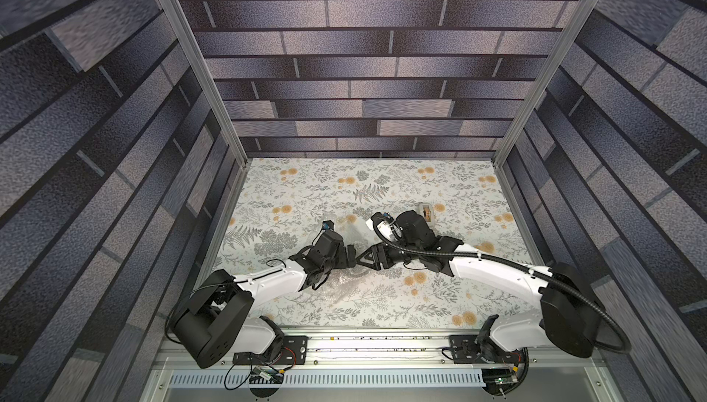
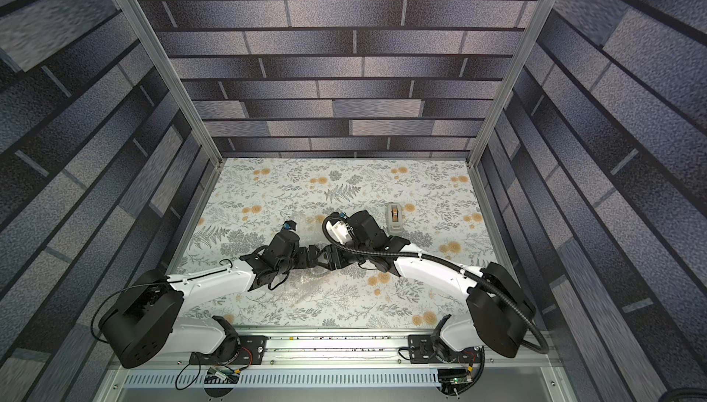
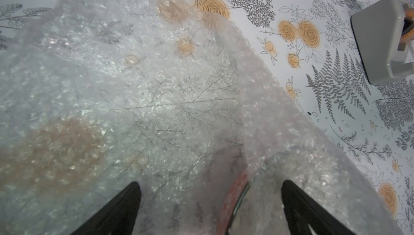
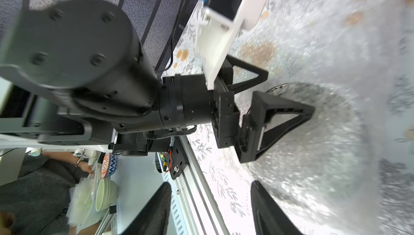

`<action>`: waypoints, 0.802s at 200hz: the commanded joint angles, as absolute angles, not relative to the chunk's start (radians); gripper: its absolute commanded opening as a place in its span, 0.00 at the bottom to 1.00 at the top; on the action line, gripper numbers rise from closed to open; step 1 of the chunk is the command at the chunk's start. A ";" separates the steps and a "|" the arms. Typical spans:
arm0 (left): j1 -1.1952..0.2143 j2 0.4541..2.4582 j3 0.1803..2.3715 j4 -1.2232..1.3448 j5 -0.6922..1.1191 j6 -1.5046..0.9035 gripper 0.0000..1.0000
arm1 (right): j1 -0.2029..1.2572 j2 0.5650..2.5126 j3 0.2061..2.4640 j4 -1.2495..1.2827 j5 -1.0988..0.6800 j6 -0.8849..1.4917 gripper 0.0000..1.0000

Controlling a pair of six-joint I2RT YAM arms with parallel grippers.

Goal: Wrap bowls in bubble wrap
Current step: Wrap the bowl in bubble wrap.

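Note:
The bubble wrap lies spread over the floral tablecloth and also shows in both top views. The bowl sits under it: a reddish-brown rim in the left wrist view, a dark round shape in the right wrist view. My left gripper is open over the covered bowl, its fingers straddling the rim. My right gripper is open with nothing between its fingers, beside the wrap's edge. In the top views both grippers meet tip to tip.
A grey tape dispenser stands on the cloth behind the right arm. The aluminium rail runs along the table's front edge. Beyond it, off the table, are stacked pale green bowls and a person.

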State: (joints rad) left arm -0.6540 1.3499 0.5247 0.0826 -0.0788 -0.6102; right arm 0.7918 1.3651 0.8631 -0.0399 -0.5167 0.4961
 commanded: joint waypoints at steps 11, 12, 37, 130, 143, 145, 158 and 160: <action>-0.655 1.322 0.508 0.048 -0.098 -0.583 1.00 | 0.644 1.342 0.860 -0.236 -0.431 0.434 0.73; -0.654 1.322 0.509 0.048 -0.098 -0.583 1.00 | 0.642 1.344 0.859 -0.238 -0.430 0.433 0.73; -0.653 1.318 0.514 0.043 -0.096 -0.577 1.00 | 0.639 1.439 0.854 -0.229 -0.446 0.445 0.76; -0.638 1.285 0.511 0.013 -0.101 -0.566 1.00 | 0.713 1.691 0.859 0.010 -0.509 0.549 0.80; -0.633 1.282 0.512 0.011 -0.100 -0.566 1.00 | 0.730 1.712 0.869 0.014 -0.509 0.552 0.79; -0.632 1.282 0.511 0.012 -0.100 -0.566 1.00 | 0.731 1.715 0.868 0.015 -0.509 0.553 0.79; -0.629 1.279 0.511 0.011 -0.098 -0.565 1.00 | 0.745 1.733 0.871 0.023 -0.508 0.560 0.79; -0.629 1.279 0.512 0.011 -0.098 -0.565 1.00 | 0.747 1.734 0.872 0.024 -0.509 0.561 0.79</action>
State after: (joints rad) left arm -0.6399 1.3067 0.5205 0.0380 -0.0822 -0.5911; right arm 0.7200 1.6978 0.8486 -0.0124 -0.4931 0.5419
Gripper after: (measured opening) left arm 0.998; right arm 0.793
